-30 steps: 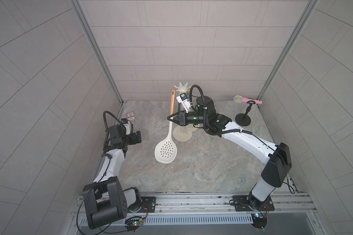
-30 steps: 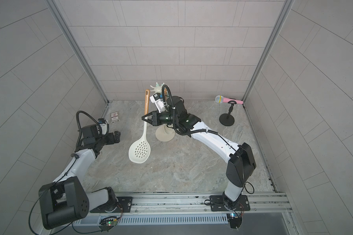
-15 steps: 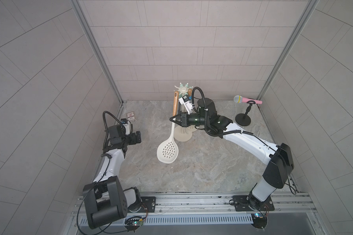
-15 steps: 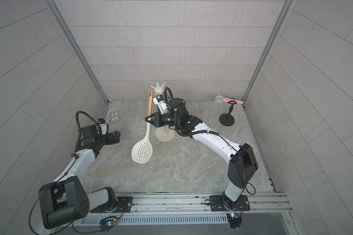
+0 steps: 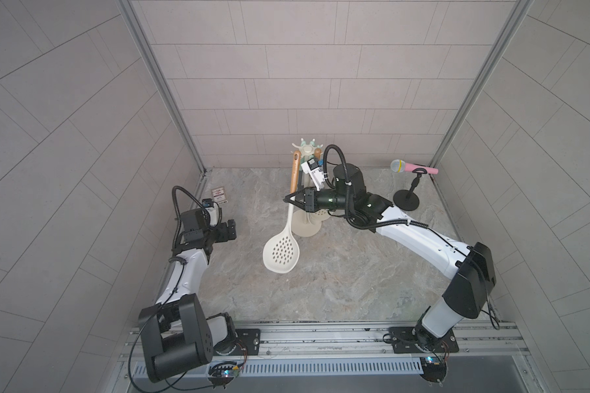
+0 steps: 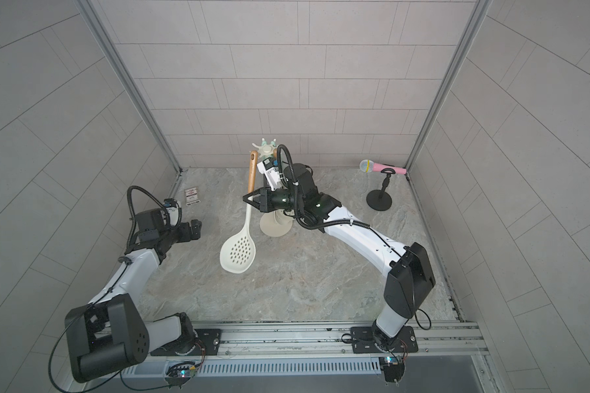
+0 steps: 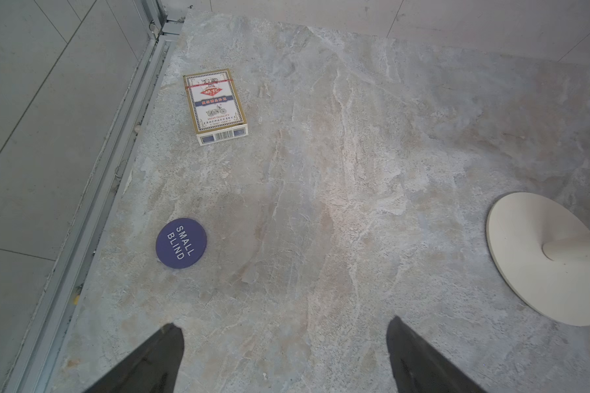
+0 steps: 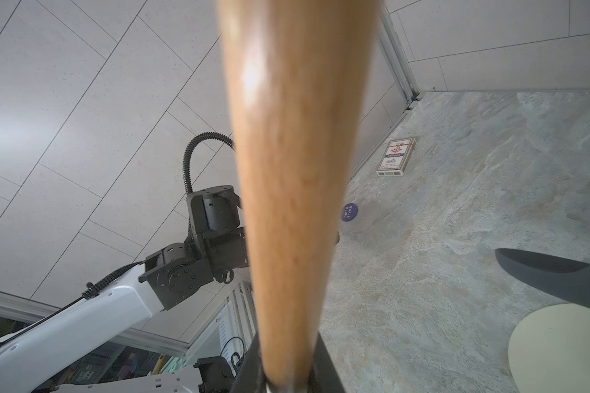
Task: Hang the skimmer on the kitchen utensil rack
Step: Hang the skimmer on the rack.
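Hanging upright from the right gripper (image 5: 289, 199), the skimmer (image 5: 282, 251) is held at the lower end of its wooden handle, with the jaws closed on it from both sides. Above the gripper the handle rises toward the star-shaped crown of the kitchen utensil rack (image 5: 306, 230). Its tip is seen just beside one hook in both top views, but whether the two touch cannot be told. Below the gripper the perforated cream head is seen over the bench (image 5: 338, 282). In the right wrist view the handle is seen blurred and very close between the dark fingers (image 8: 329, 377). The rack's round base is set on the bench just behind the gripper, under its wrist.

Well off on the far side of the skimmer from the right gripper, the left gripper (image 7: 283, 357) is held over the bench with its jaws spread wide and nothing between them. Ahead of it a box of playing cards (image 7: 215, 105) and a purple disc (image 7: 181, 243) marked SMALL BLIND are laid flat, apart from each other. Behind the right arm, well away from its gripper, a pink microphone (image 5: 413, 166) is rested on a short black stand (image 5: 406, 202).
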Controlling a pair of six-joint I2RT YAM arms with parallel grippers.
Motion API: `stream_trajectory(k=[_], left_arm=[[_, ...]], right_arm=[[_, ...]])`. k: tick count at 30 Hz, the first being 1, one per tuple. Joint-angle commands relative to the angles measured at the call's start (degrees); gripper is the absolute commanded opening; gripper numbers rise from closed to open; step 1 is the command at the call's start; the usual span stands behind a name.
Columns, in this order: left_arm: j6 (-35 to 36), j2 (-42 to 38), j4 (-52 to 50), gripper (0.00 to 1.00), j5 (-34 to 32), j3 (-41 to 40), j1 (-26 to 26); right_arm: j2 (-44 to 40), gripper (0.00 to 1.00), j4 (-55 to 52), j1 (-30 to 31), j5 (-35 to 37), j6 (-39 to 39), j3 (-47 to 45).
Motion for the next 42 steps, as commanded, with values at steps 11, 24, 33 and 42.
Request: stream_trajectory(k=[11, 24, 33, 42], left_arm=[[0.7, -0.1, -0.3, 1.0, 0.8, 1.3, 0.6], [0.6, -0.5, -0.6, 1.0, 1.2, 1.4, 0.9], [0.6, -0.7, -0.4, 1.0, 1.3, 1.4, 0.9], [0.6, -0.7, -0.3, 1.0, 2.0, 1.5, 0.9]], right_arm=[[-2.4, 0.0, 4.0, -1.4, 0.7, 1.4, -3.1], [2.0, 0.0, 0.6, -3.3, 4.2, -2.0, -4.9], [4.2, 0.0, -3.1, -3.1, 10.4, -10.8, -8.6], [6.2, 0.06, -5.4, -3.2, 18.1, -15.1, -9.6]])
